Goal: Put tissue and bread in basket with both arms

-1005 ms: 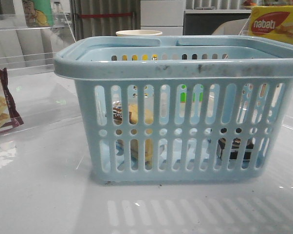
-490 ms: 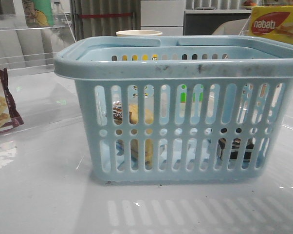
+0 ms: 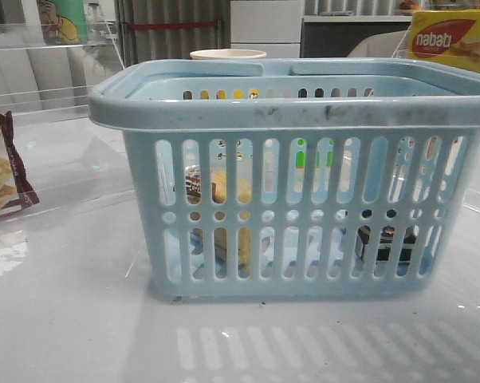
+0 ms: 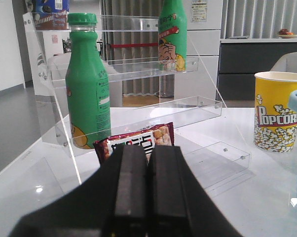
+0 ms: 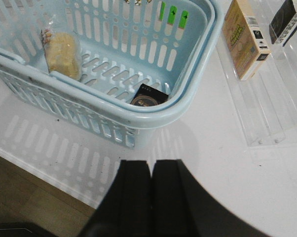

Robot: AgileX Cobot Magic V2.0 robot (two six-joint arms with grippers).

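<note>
The light-blue basket (image 3: pixel 296 179) stands in the middle of the table; it also shows in the right wrist view (image 5: pixel 138 116). The bread (image 3: pixel 228 215) leans inside its left part, also seen in the right wrist view (image 5: pixel 62 54). The dark tissue packet (image 3: pixel 383 243) lies on the basket floor at the right; it shows in the right wrist view too (image 5: pixel 148 95). My left gripper (image 4: pixel 147 158) is shut and empty, off to the left near the shelf. My right gripper (image 5: pixel 151 170) is shut and empty, outside the basket over the table. Neither gripper shows in the front view.
A maroon-edged snack bag (image 3: pixel 1 171) lies at the left (image 4: pixel 138 140). A clear shelf holds green bottles (image 4: pixel 87 84). A popcorn cup (image 4: pixel 277 111) stands behind the basket. A yellow nabati box (image 3: pixel 451 40) is at back right. A tan box (image 5: pixel 244 37) lies on a clear rack.
</note>
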